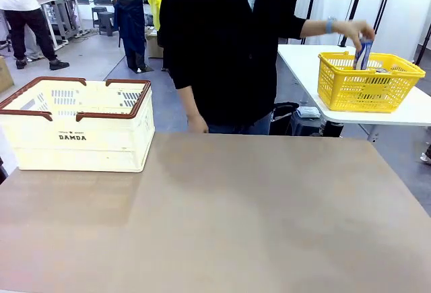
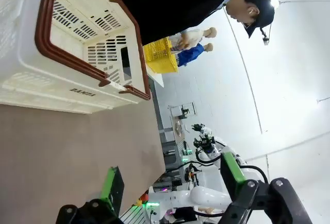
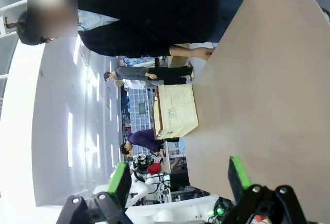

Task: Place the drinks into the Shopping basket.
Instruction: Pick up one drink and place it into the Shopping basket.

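Cream basket (image 1: 40, 150) sits around 10 o'clock on the brown table (image 1: 236, 219), DAMDA print facing the camera. Person in a black top (image 1: 222, 44) stands at 12, one hand (image 1: 196, 124) down by the table's far edge. Their other hand (image 1: 353, 31) is out at 2 o'clock, holding a blue can (image 1: 364, 54) at the top of a yellow basket (image 1: 367, 91) on a white side table (image 1: 303, 64).

Left gripper (image 2: 172, 180) and right gripper (image 3: 178, 175), both jaws wide apart, empty.
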